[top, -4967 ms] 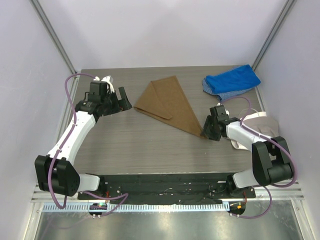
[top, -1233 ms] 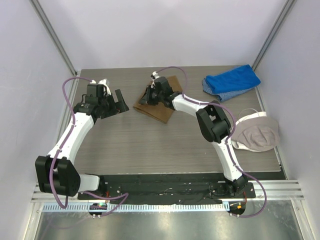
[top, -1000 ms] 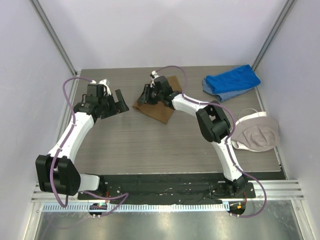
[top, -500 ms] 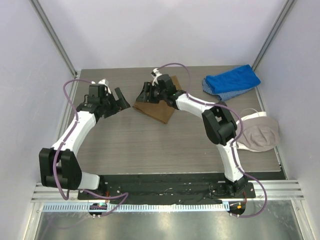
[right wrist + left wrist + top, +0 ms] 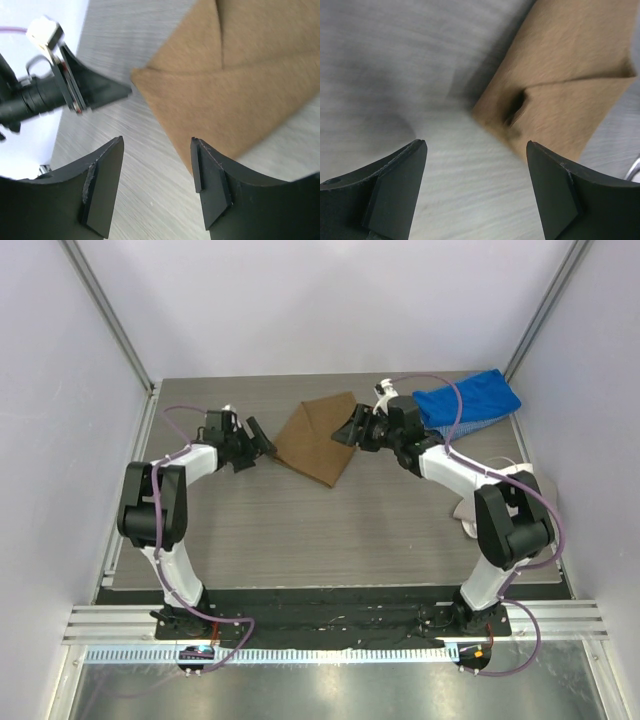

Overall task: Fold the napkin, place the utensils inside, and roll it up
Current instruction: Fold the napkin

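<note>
The tan-brown napkin (image 5: pixel 318 440) lies folded into a small kite shape at the back middle of the table. It also shows in the left wrist view (image 5: pixel 560 85) and the right wrist view (image 5: pixel 240 85). My left gripper (image 5: pixel 262 440) is open and empty, just off the napkin's left corner, with bare table between its fingers (image 5: pixel 476 150). My right gripper (image 5: pixel 348 430) is open and empty at the napkin's right edge, well above the table. The left gripper also shows in the right wrist view (image 5: pixel 75 95). The gold spoon is out of view.
A blue cloth (image 5: pixel 465 400) lies at the back right, just behind the right arm. A white-beige item (image 5: pixel 512 472) is mostly hidden behind the right forearm. Purple walls and metal posts close in the table on three sides.
My right gripper let go of the napkin's left corner and drew back to its right edge. My left gripper moved down to the napkin's left corner. The napkin is now folded smaller.
</note>
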Action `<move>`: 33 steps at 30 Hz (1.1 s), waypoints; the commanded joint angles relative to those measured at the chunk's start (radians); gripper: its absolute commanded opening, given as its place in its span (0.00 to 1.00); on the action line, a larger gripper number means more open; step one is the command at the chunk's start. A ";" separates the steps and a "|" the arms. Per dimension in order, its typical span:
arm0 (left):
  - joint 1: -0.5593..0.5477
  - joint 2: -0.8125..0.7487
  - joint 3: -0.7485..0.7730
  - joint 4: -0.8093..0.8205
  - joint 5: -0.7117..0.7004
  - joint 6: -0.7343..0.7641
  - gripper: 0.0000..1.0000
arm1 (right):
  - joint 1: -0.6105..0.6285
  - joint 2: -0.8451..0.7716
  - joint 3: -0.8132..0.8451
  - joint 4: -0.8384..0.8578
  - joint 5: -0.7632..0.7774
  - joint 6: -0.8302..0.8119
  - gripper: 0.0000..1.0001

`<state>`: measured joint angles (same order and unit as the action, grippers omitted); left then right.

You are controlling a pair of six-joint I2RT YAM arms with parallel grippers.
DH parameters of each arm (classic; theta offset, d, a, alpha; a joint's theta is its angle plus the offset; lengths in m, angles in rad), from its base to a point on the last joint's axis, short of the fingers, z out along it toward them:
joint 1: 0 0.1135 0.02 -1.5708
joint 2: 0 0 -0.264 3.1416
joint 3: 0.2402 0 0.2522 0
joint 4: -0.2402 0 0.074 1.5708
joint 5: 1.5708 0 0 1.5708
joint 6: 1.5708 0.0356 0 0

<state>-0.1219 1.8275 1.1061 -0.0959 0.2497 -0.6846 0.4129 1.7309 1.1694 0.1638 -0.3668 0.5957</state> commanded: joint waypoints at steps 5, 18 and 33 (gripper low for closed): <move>0.007 0.087 0.080 0.211 0.065 -0.038 0.84 | -0.009 -0.119 -0.100 -0.010 0.019 -0.056 0.64; 0.007 0.161 0.089 0.237 0.083 -0.047 0.49 | -0.008 -0.106 -0.090 -0.033 0.017 -0.066 0.64; 0.007 0.132 0.086 0.162 0.094 -0.073 0.00 | 0.052 -0.099 -0.037 -0.153 0.156 -0.298 0.64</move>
<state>-0.1219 1.9984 1.1717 0.0986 0.3408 -0.7521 0.4194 1.6588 1.0687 0.0387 -0.3069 0.4221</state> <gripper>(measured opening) 0.027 0.639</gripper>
